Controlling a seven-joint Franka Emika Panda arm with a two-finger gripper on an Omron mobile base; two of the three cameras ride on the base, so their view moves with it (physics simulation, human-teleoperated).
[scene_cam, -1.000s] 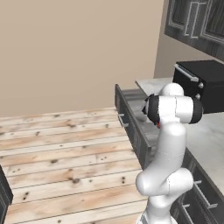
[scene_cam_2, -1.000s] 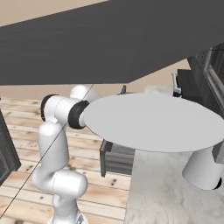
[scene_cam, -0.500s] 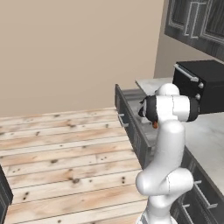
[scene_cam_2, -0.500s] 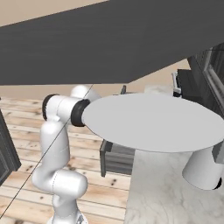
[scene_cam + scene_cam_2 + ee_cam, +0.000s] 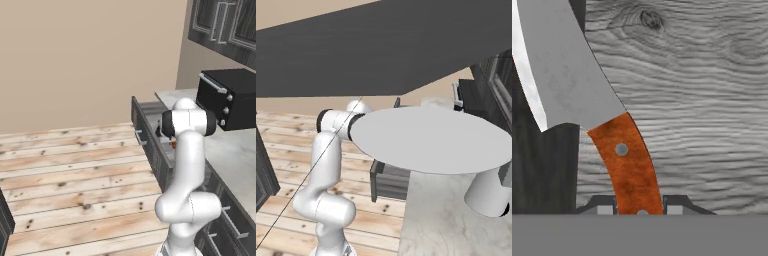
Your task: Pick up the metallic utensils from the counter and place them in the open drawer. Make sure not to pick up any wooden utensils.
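One short silver-bladed knife with an orange-red handle, lower centre, sits gripped in the jaws; next, probably, release into the dark grey open drawer.

Beige wall, pale knotted plank floor, dark panelled upper cabinets, black oven.

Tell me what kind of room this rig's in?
A rendered home kitchen, most likely: dark panelled cabinets on the wall, a black countertop oven on a marble counter, an open drawer, and plank flooring.
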